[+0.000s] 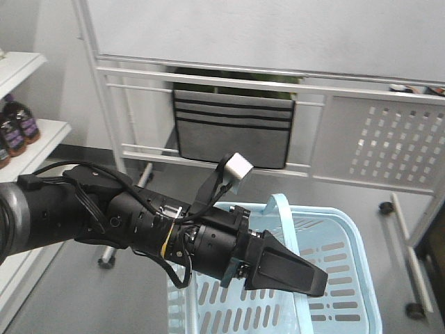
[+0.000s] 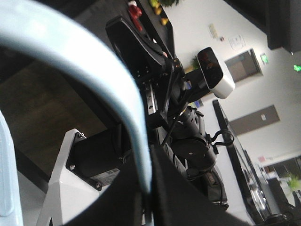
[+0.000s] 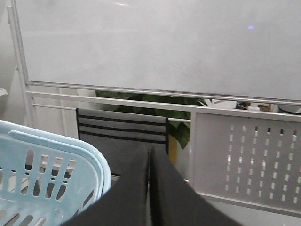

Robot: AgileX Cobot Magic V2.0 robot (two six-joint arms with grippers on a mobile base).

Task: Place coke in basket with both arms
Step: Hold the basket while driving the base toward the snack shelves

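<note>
The light-blue basket (image 1: 351,229) hangs from my left gripper at the lower right of the front view. One of its thin handles (image 1: 284,212) is swung up. My left gripper (image 1: 311,280), a black wedge, reaches over the basket and is shut on that handle. In the left wrist view the pale blue handle (image 2: 96,66) curves down into my left gripper (image 2: 146,190), pinched between the jaws. My right gripper (image 3: 149,155) is shut with nothing in it, just right of the basket's rim (image 3: 96,165). The coke is out of view.
A white whiteboard stand (image 1: 264,28) with a grey pocket organiser (image 1: 233,129) and a perforated panel (image 1: 396,146) blocks the back. A white shelf with dark bottles (image 1: 17,125) stands at the left. A small red shape (image 2: 135,10) is too blurred to identify.
</note>
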